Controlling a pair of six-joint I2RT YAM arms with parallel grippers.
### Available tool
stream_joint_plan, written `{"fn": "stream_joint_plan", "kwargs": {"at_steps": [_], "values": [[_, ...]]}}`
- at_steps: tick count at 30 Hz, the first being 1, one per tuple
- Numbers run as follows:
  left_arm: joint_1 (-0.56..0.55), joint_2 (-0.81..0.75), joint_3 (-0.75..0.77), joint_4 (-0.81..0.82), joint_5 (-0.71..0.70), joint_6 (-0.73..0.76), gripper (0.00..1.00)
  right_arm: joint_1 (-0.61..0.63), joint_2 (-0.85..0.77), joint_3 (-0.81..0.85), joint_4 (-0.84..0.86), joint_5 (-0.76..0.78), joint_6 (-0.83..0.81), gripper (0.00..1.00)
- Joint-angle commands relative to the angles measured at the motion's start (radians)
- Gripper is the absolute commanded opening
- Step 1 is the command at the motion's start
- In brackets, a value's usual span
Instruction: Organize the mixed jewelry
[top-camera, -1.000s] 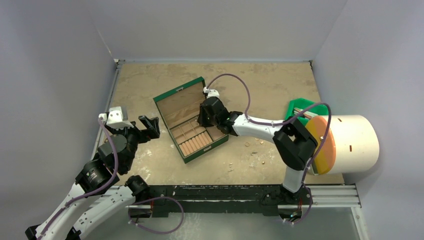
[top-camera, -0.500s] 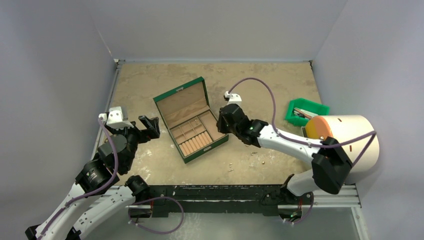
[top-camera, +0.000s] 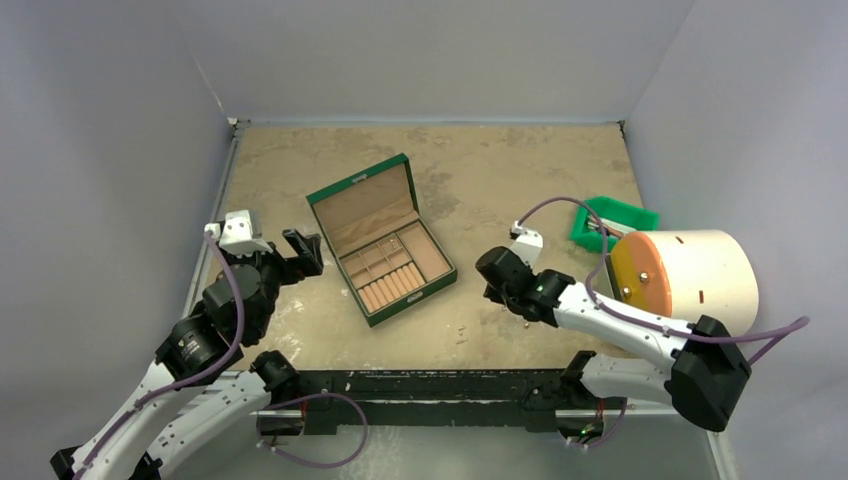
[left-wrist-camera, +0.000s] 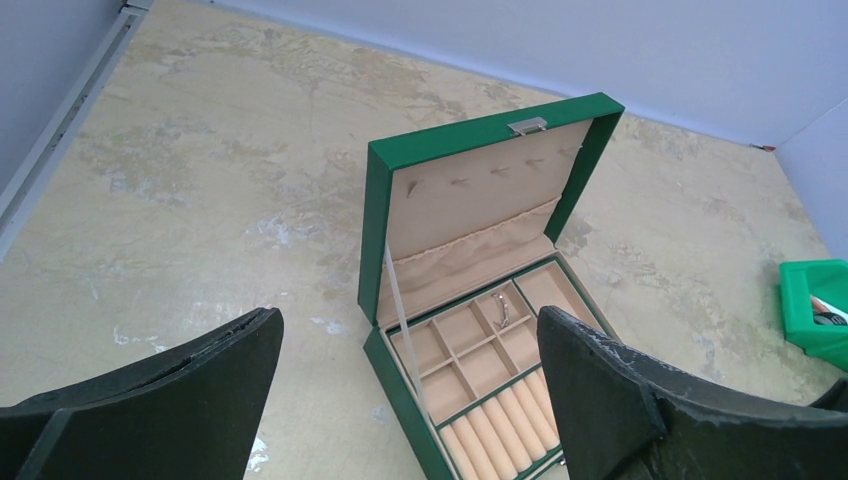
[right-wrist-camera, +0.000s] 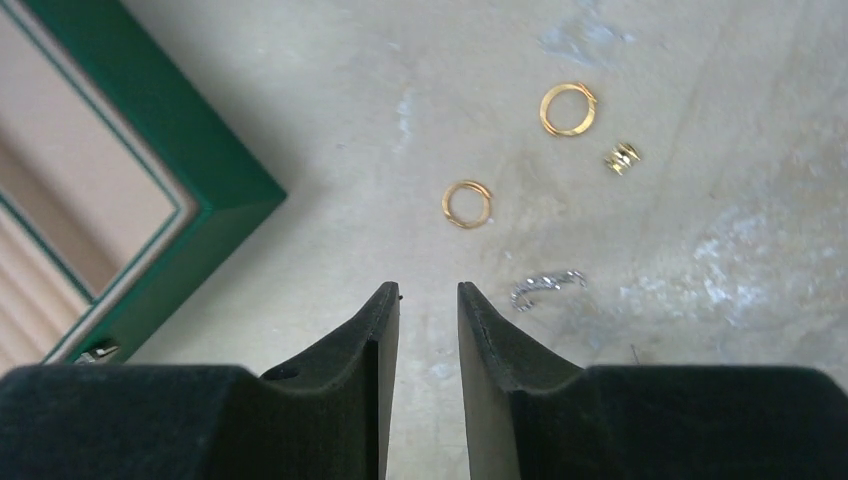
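Note:
The mixed jewelry lies loose on the table to the right of the open green box (top-camera: 381, 239). In the right wrist view I see two gold rings (right-wrist-camera: 468, 204) (right-wrist-camera: 568, 108), a small gold bead (right-wrist-camera: 621, 158) and a curved silver piece (right-wrist-camera: 546, 287). My right gripper (right-wrist-camera: 428, 292) hangs just above the table near them, open by a narrow gap with nothing between its fingers. One silver piece (left-wrist-camera: 505, 312) rests in a small compartment of the box (left-wrist-camera: 400, 160). My left gripper (left-wrist-camera: 405, 320) is wide open and empty, hovering left of the box. Tiny pieces (top-camera: 461, 331) also show in the top view.
A small green bin (top-camera: 610, 222) with tools stands at the right, behind a large white cylinder with an orange face (top-camera: 690, 275). The box lid stands upright at the back. Grey walls enclose the table on three sides.
My right arm has pulled away from the box, swinging right and toward the near edge over the loose pieces, and its jaws have widened a little. The left arm has hardly moved.

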Motion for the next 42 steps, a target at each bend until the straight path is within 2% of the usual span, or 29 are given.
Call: {"fn": "stream_joint_plan", "kwargs": {"at_steps": [1, 14, 25, 36, 42], "values": [[0.012, 0.01, 0.036, 0.029, -0.002, 0.004, 0.99, -0.009, -0.033, -0.034, -0.113, 0.082, 0.167, 0.31], [0.016, 0.013, 0.036, 0.029, 0.001, 0.005, 0.99, -0.025, 0.031, -0.076, -0.175, 0.106, 0.334, 0.37], [0.015, 0.008, 0.036, 0.028, -0.002, 0.004, 0.99, -0.06, 0.1, -0.075, -0.125, 0.052, 0.38, 0.38], [0.015, 0.003, 0.035, 0.027, -0.004, 0.003, 0.98, -0.074, 0.168, -0.07, -0.112, 0.003, 0.394, 0.36], [0.016, 0.003, 0.035, 0.027, -0.004, 0.002, 0.99, -0.082, 0.184, -0.065, -0.114, 0.013, 0.397, 0.31]]}}
